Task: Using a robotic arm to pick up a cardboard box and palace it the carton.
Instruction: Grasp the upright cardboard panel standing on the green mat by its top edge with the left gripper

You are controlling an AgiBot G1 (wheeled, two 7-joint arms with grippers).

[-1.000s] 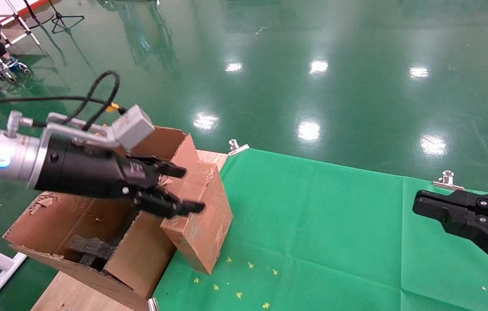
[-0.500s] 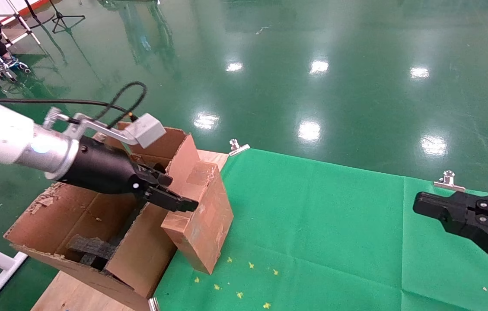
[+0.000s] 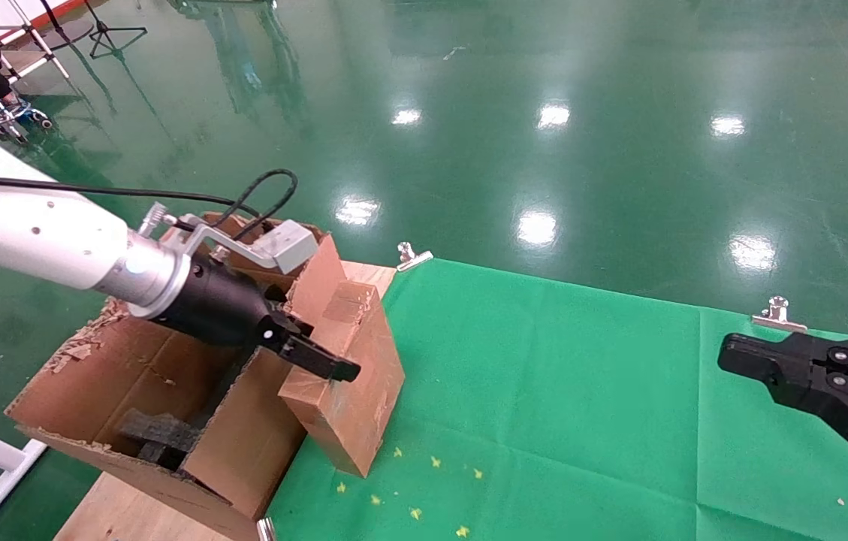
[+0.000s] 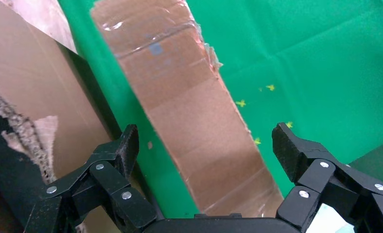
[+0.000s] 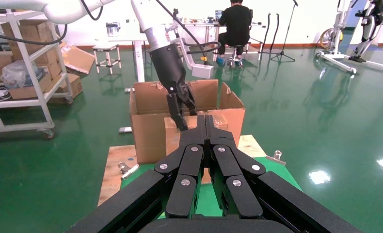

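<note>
Done: nothing yet; the cardboard box (image 3: 345, 372) leans on the carton (image 3: 168, 391) outside, on the counter (image 3: 559, 406).
Left hand (image 4: 204, 155): fingers apart around the box (not clamped).
Right hand (image 3: 784, 368): together, parked.
Left: grasp, lift, drop inside.

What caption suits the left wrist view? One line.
Open left gripper straddles the box lying on green cloth beside the carton.

The robotic arm (image 3: 33, 233) is a white tube ending in a silver collar with a blue ring light, then a glossy black wrist. A silver box-shaped camera mount (image 3: 285, 246) sits on a bracket above it, fed by a looping black cable. The left gripper (image 4: 206, 145) and the right gripper (image 5: 205, 127) have black linked fingers studded with silver screws.
</note>
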